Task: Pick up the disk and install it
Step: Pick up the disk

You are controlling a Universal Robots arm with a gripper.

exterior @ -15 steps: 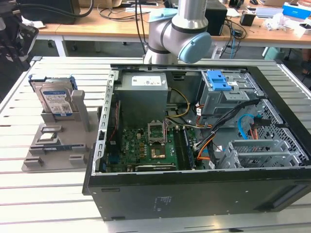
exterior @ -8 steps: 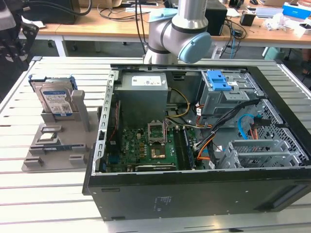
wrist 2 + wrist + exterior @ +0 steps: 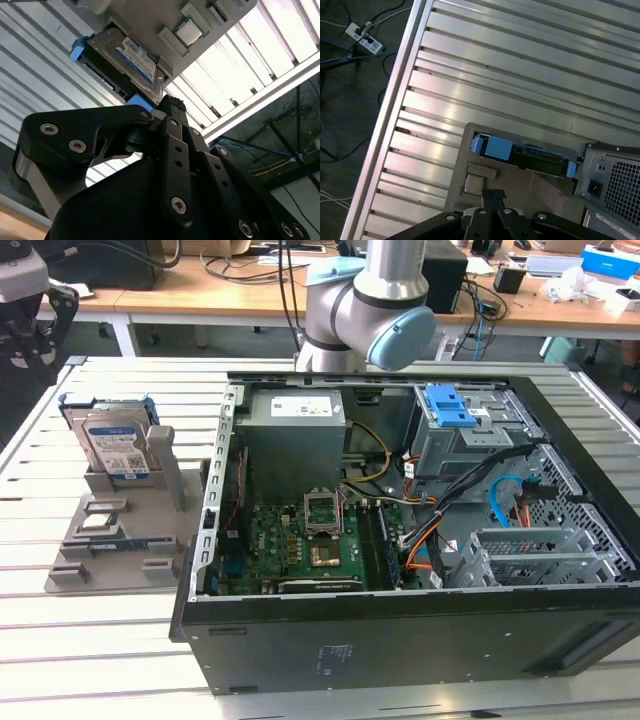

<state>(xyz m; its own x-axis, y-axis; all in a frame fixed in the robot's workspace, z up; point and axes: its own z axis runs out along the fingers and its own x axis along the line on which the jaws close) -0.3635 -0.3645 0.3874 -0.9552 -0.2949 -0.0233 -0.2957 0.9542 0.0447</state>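
A: How does the arm stand?

B: In the exterior view its thick grey joint with a pale blue cap is bent, and a grey tube goes up from it, past the picture's edge.

A: And the gripper?

B: It is black, with screws along its links. In both wrist views the two fingers lean toward each other, and their tips touch one another.

You get no legible print, operator: disk label at exterior view's left shows a blue band and small print; power supply sticker unreadable.
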